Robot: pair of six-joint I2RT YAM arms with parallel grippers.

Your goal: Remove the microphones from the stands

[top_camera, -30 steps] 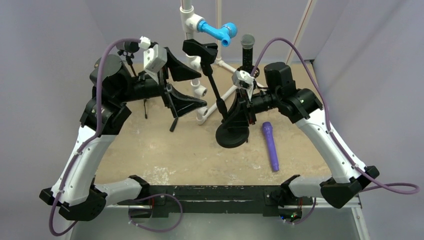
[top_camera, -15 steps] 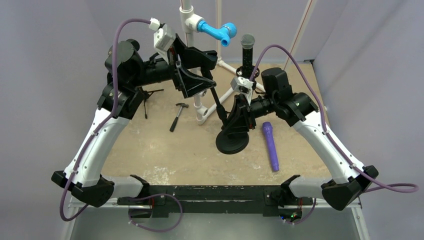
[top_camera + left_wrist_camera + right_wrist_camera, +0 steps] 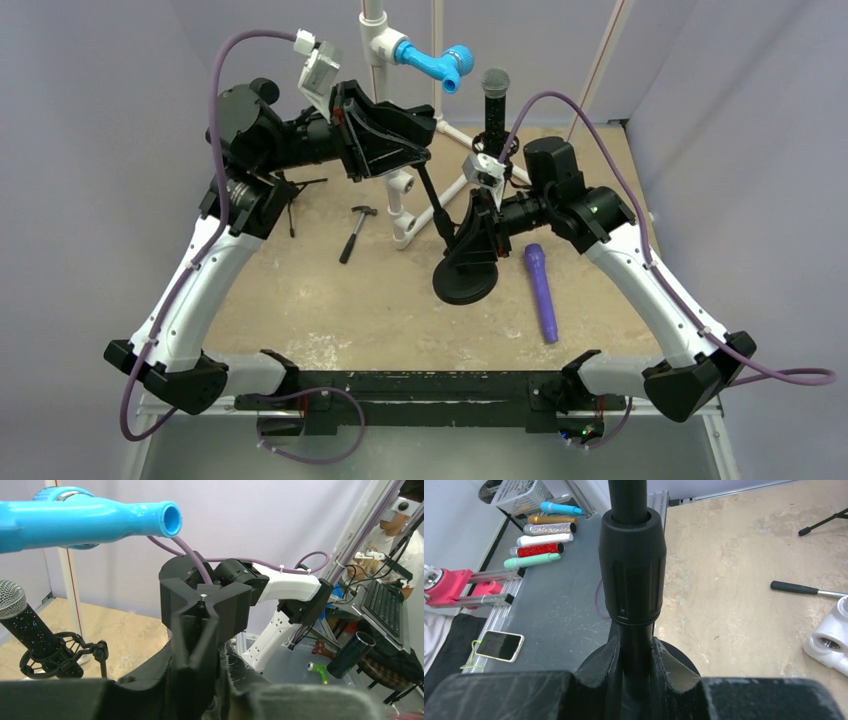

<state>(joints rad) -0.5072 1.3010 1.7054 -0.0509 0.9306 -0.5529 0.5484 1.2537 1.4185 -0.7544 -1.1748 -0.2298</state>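
The tan worktop (image 3: pixel 330 310) is shut in by grey walls (image 3: pixel 90 150) on the left, back and right. A black rail (image 3: pixel 420 385) carrying both arm bases runs along its near edge. The widest open stretch is the bare middle, in front of the stand's base and between the two arms.

The rear is crowded:
- A white plastic pipe frame (image 3: pixel 400 190) carries a blue pipe piece (image 3: pixel 432 62) on top.
- A small black tripod (image 3: pixel 292 190) stands at the left rear.
- A hammer (image 3: pixel 352 232) lies flat just left of the frame's foot.

A black stand with a round base (image 3: pixel 465 278) is held in the air centre-right. Its pole (image 3: pixel 432 195) leans up and leftward to a black ribbed clamp head (image 3: pixel 205 605).

The right hand (image 3: pixel 478 235) is closed around the pole partway up, well above the base. Its wrist view shows the pads pressed on the thin tube under a thick black collar (image 3: pixel 633 570). The left hand (image 3: pixel 410 125) is high up, closed at the clamp head, close under the blue pipe piece.

A black microphone with a silver mesh head (image 3: pixel 494 100) stands upright in a ring mount at the rear, behind the right hand and apart from both hands. A purple microphone (image 3: pixel 541 290) lies flat on the worktop just right of the round base, with its thicker end toward the rear.
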